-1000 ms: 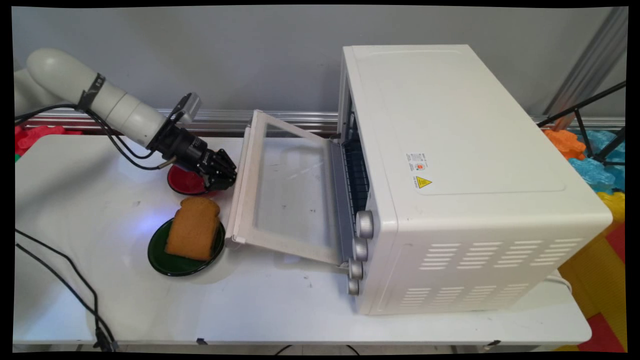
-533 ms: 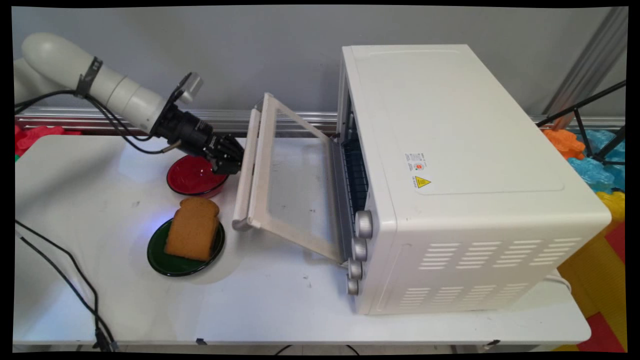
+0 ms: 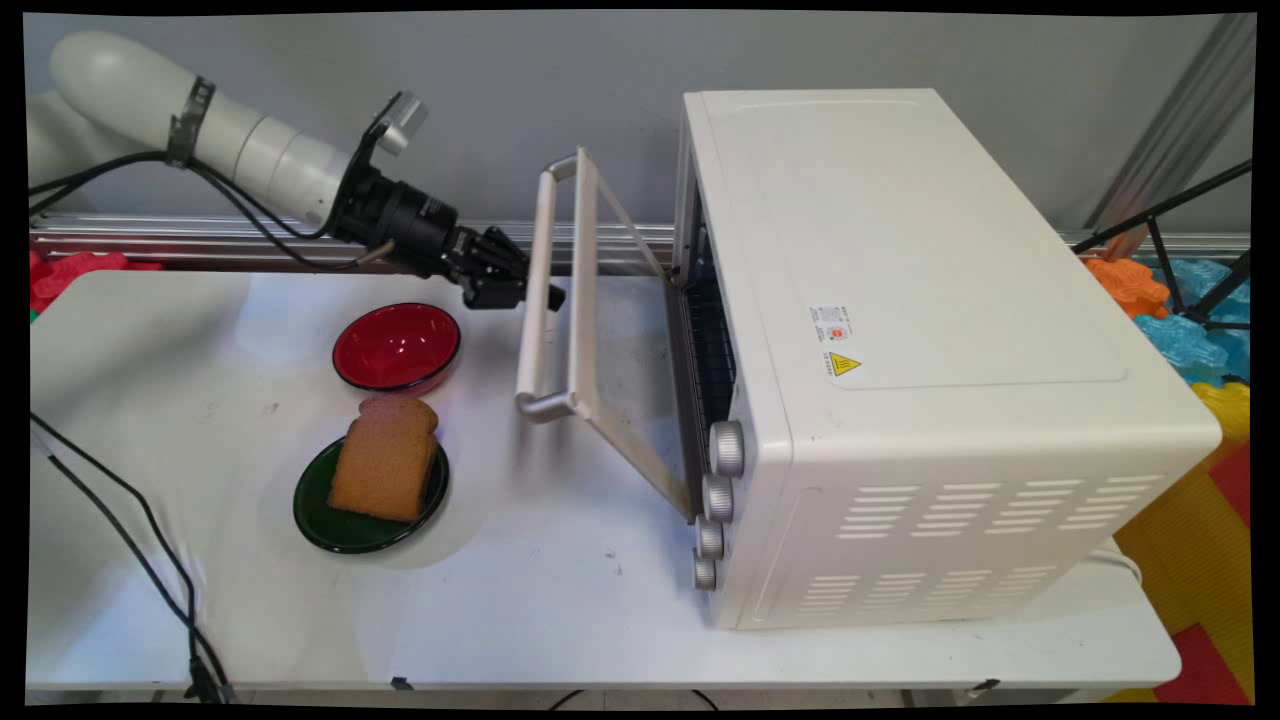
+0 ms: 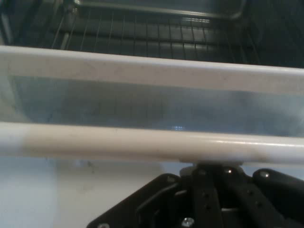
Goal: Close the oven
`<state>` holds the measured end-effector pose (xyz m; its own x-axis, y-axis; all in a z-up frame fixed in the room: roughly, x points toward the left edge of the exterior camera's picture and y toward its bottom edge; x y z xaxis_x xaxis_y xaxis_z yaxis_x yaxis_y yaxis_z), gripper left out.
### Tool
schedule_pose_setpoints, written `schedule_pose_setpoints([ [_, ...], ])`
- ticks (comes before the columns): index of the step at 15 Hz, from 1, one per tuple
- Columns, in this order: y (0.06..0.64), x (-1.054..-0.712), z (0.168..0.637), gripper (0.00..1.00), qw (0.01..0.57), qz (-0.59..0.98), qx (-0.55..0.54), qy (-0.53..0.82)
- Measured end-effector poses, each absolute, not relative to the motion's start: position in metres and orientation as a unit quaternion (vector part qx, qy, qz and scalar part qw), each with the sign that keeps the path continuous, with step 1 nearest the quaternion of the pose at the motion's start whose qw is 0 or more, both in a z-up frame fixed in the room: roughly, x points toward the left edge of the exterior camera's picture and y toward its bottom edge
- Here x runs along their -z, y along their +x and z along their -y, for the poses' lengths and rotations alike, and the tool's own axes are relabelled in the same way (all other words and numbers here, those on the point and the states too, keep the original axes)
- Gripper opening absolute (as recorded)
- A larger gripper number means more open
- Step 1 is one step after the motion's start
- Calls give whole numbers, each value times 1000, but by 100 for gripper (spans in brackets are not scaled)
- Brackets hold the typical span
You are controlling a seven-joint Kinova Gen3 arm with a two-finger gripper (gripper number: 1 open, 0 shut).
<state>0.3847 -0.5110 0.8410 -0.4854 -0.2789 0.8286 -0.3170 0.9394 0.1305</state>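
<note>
1. Claw (image 3: 540, 296) is sitting right at the handle (image 3: 536, 290) of the oven door (image 3: 600, 330), coming in from the left side of the surface (image 3: 500, 600).
2. Claw is closed; in the hand view the handle (image 4: 142, 142) is crossing just above the black linkage and hiding the tips.
3. Door is hanging partly open, tilted up steeply from its bottom hinge, handle edge raised well off the surface.
4. Oven (image 3: 900, 350) is a white box on the right half of the surface, with four silver knobs (image 3: 728, 448) running down its front corner.
5. Hand view is looking over the door's top edge at the wire rack (image 4: 152, 42) inside the oven.
6. Red bowl (image 3: 396, 346) is sitting on the surface left of the door, below the arm (image 3: 240, 150).
7. Green plate (image 3: 340, 520) is lying nearer the camera than the bowl, with a slice of brown bread (image 3: 384, 458) resting on it.
8. Black cables (image 3: 120, 540) are trailing across the left side of the surface.
</note>
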Motion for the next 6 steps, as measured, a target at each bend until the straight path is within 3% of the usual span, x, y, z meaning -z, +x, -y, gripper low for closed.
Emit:
schedule_pose_setpoints([
  [6, 362, -853, 518, 0, 494, 852, -30, 173],
])
